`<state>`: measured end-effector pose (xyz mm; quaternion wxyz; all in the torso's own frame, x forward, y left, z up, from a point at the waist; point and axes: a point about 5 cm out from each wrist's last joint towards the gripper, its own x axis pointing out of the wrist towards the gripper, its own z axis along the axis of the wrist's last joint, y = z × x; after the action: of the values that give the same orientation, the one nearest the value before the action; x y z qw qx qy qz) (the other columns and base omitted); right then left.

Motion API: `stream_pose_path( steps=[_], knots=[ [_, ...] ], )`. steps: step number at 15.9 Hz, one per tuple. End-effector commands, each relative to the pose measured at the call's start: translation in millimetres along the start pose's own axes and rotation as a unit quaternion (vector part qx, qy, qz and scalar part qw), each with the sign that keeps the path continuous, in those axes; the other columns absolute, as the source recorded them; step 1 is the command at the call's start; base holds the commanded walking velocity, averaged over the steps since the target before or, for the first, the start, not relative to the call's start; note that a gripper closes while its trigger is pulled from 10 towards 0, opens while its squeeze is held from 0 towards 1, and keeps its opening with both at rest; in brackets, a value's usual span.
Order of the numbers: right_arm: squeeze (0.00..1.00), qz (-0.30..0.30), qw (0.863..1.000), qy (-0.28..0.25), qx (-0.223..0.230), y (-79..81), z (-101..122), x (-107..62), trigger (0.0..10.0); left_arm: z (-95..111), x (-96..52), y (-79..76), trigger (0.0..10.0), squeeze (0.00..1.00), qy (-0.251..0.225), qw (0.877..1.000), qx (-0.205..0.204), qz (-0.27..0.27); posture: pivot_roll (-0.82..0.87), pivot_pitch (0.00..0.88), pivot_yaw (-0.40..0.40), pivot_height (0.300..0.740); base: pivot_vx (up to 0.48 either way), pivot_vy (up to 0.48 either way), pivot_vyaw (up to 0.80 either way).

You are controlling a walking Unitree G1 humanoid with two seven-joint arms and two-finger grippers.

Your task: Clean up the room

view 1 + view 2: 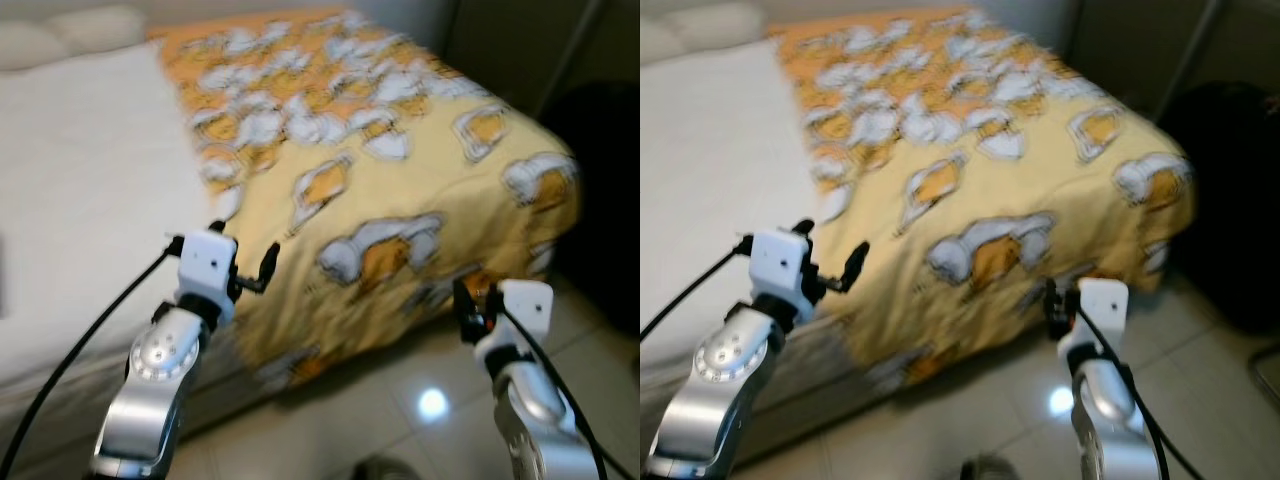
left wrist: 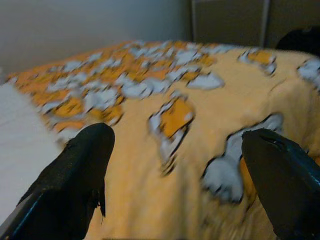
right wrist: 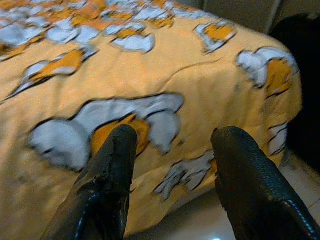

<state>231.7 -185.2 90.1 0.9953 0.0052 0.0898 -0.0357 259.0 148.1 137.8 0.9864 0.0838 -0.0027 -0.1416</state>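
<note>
A yellow blanket (image 1: pixel 380 170) printed with white and orange figures covers the foot half of a bed and hangs over its corner toward the floor. The rest of the bed is bare white sheet (image 1: pixel 90 180). My left gripper (image 1: pixel 243 250) is open, held at the bed's near side where the blanket's edge meets the sheet. In the left wrist view its fingers (image 2: pixel 75 175) stand wide apart with the blanket beyond them. My right gripper (image 1: pixel 475 298) is open and empty, low in front of the blanket's hanging corner (image 3: pixel 165 110). The views are blurred.
White pillows (image 1: pixel 70 35) lie at the head of the bed. A dark bulky object (image 1: pixel 600 150) stands right of the bed by the wall. Glossy tiled floor (image 1: pixel 400 400) with a light reflection lies before the bed.
</note>
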Motion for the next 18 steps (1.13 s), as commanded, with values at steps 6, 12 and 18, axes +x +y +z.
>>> stream_pose_path(
  steps=[6,12,18],
  knots=[
    [0.0,0.002,1.0,-0.004,0.004,0.2,-2,-1.9,10.0,-4,-1.8,-0.6,10.0,0.0,0.007,1.0,0.007,-0.009,-0.14,0.041,0.004,0.74,0.291,0.0,-0.77],
    [0.0,0.008,1.0,-0.016,0.0,-0.8,1,1.0,10.0,-19,-6.4,8.5,10.0,0.0,0.031,0.999,-0.001,0.01,-0.14,0.052,-0.001,0.74,0.29,0.0,-0.77],
    [0.0,0.006,1.0,-0.024,-0.004,-5.3,3,3.3,10.0,-21,-8.0,10.1,10.0,0.0,0.032,0.999,-0.003,0.014,-0.14,0.058,-0.011,0.74,0.291,0.0,-0.13]
  ],
)
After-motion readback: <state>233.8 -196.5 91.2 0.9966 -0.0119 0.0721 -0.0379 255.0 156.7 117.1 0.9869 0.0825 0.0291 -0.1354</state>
